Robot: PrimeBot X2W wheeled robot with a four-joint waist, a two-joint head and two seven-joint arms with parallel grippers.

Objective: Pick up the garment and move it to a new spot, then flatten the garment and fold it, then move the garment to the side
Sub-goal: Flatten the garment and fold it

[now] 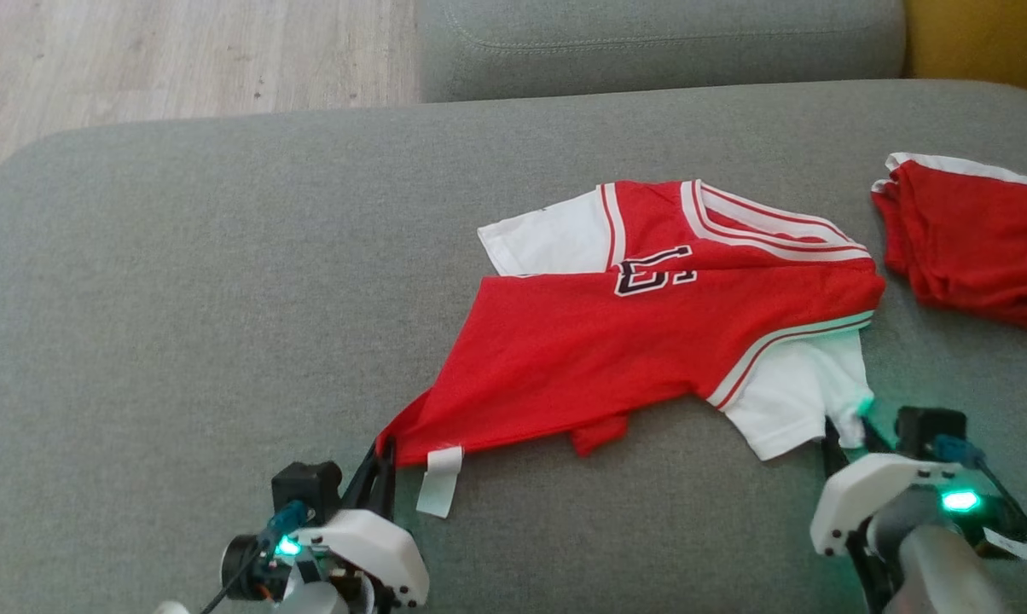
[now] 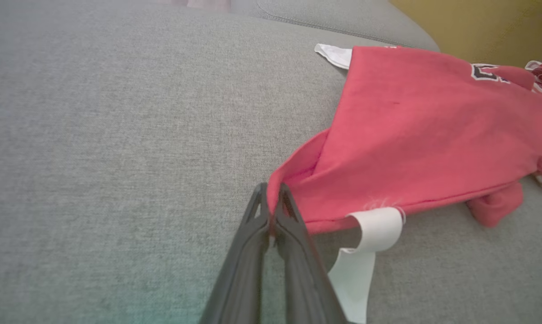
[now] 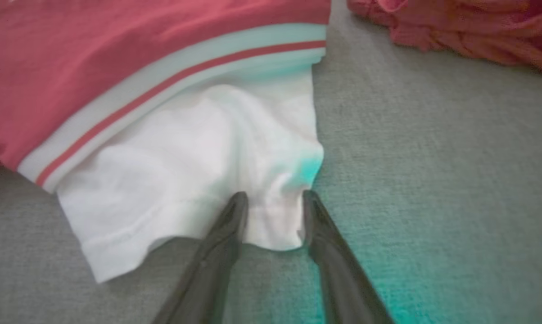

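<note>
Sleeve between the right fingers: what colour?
White sleeve, clearest in the right wrist view.

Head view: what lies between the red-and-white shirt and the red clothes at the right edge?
Only bare grey cushion: a narrow gap parts the shirt from the red clothes, seen in the head view.

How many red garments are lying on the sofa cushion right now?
2: a red-and-white jersey spread in the middle, and a crumpled red garment at the head view's right edge, partly cut off.
</note>
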